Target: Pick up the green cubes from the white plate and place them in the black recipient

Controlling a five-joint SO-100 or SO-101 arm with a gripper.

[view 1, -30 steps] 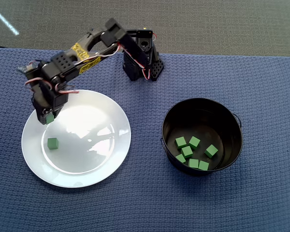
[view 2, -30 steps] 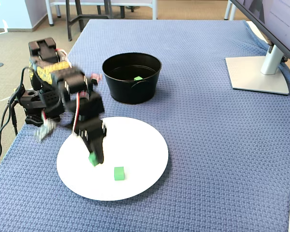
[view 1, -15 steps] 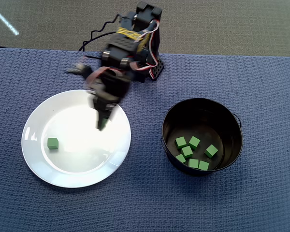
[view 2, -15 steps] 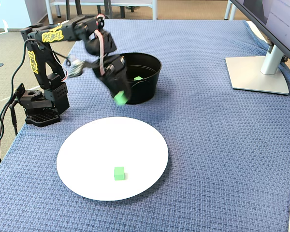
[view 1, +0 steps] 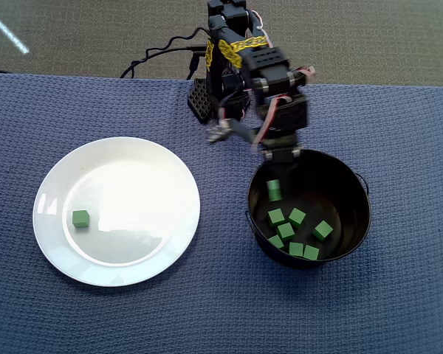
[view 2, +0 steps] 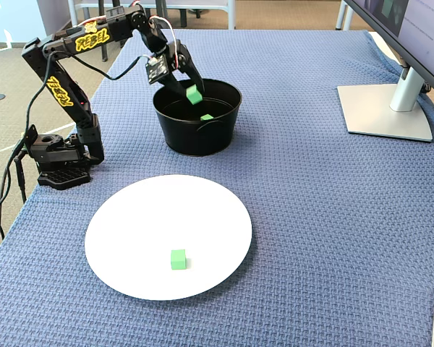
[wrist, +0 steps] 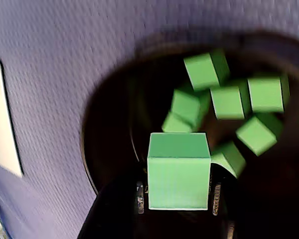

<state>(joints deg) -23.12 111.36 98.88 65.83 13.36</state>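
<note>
green cube (wrist: 178, 170) clamped in end effector (wrist: 177, 199) above black recipient (view 1: 354, 193).

The counter (view 2: 311, 217) is covered by a blue woven cloth (view 1: 399, 295); the white plate (view 1: 179, 177), the black recipient (view 1: 360, 221), the arm's base (view 2: 58, 170) and a monitor stand (view 2: 387, 108) are carried on it.

arm extended, hand (view 1: 274, 189) clamped, angled down
</note>
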